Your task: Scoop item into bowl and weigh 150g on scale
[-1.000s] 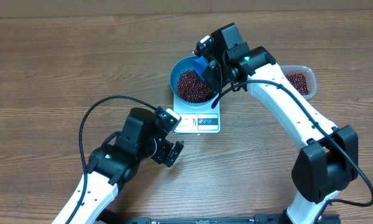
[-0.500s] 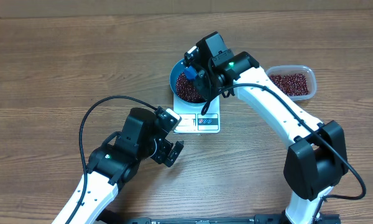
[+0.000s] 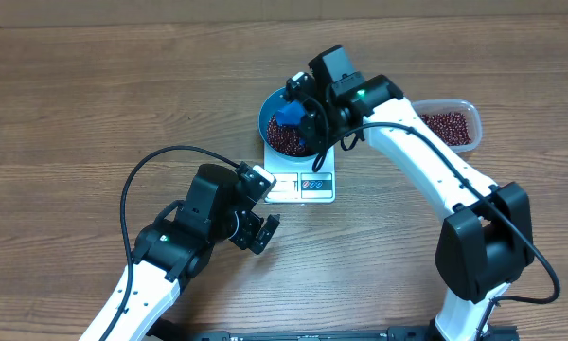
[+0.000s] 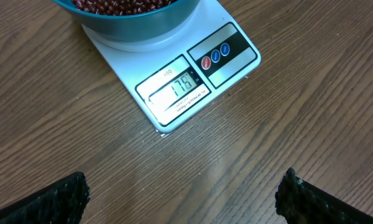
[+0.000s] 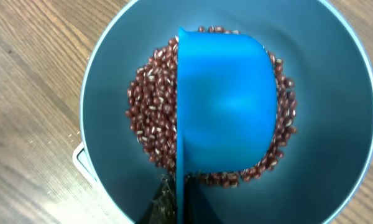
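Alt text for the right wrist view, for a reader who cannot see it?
A small blue scoop, gripped by the right pincer, sits over the red-brown beans inside the blue bowl. A white corner of the scale shows on the wooden table at lower left.

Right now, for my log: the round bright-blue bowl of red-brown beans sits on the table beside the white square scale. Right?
No. The round bright-blue bowl of red-brown beans sits on the white square scale, not beside it; the left wrist view shows it.
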Motion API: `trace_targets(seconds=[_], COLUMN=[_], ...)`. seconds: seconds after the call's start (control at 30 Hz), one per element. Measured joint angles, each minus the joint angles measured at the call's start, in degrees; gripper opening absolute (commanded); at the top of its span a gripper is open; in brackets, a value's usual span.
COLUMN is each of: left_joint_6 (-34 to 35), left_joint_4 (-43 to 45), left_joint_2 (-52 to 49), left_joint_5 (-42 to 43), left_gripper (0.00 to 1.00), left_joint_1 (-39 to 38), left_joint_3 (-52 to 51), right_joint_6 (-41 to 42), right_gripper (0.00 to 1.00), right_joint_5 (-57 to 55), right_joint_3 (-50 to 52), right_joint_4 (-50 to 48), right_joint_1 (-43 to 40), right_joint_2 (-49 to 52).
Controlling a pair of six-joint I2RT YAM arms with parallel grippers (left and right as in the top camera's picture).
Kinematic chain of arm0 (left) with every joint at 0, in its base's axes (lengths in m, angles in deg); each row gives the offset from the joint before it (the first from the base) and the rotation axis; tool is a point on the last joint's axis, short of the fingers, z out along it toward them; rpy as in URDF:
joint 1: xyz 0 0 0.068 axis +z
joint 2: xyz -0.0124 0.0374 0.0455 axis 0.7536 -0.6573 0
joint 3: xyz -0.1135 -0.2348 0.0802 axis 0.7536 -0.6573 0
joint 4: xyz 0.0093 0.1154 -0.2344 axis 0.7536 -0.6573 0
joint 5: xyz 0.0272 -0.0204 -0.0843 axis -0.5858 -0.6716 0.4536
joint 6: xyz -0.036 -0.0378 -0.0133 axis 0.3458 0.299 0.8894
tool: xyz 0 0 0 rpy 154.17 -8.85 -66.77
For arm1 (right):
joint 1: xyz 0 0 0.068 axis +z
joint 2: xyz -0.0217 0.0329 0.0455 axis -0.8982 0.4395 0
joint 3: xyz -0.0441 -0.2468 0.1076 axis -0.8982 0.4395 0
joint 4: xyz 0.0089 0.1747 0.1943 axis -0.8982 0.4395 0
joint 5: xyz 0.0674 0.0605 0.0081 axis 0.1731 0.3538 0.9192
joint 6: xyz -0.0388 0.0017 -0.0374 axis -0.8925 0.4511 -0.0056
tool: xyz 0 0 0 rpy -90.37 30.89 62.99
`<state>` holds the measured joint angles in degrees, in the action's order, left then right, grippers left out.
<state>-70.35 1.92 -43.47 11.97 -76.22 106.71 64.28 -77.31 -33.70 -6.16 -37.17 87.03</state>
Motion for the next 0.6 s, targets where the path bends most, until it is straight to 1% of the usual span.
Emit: trace_targets(seconds=[0.33,0.6], left_joint_6=[0.00,0.00], left_joint_4=[0.00,0.00], left_joint_2=[0.00,0.00], left_joint_5=[0.00,0.00], left_gripper=[0.99,1.00], left_joint_1=[0.00,0.00], left_joint_3=[0.00,0.00], right_joint_6=[0.04,0.07], right_gripper=[0.04,0.04], right_joint_5=[4.70,9.20], right_joint_3=[-3.10,-9.60], right_joint_4=[4.04,10.38], right_joint_1=[-3.23,-4.74], right_joint_2=[0.00,0.00])
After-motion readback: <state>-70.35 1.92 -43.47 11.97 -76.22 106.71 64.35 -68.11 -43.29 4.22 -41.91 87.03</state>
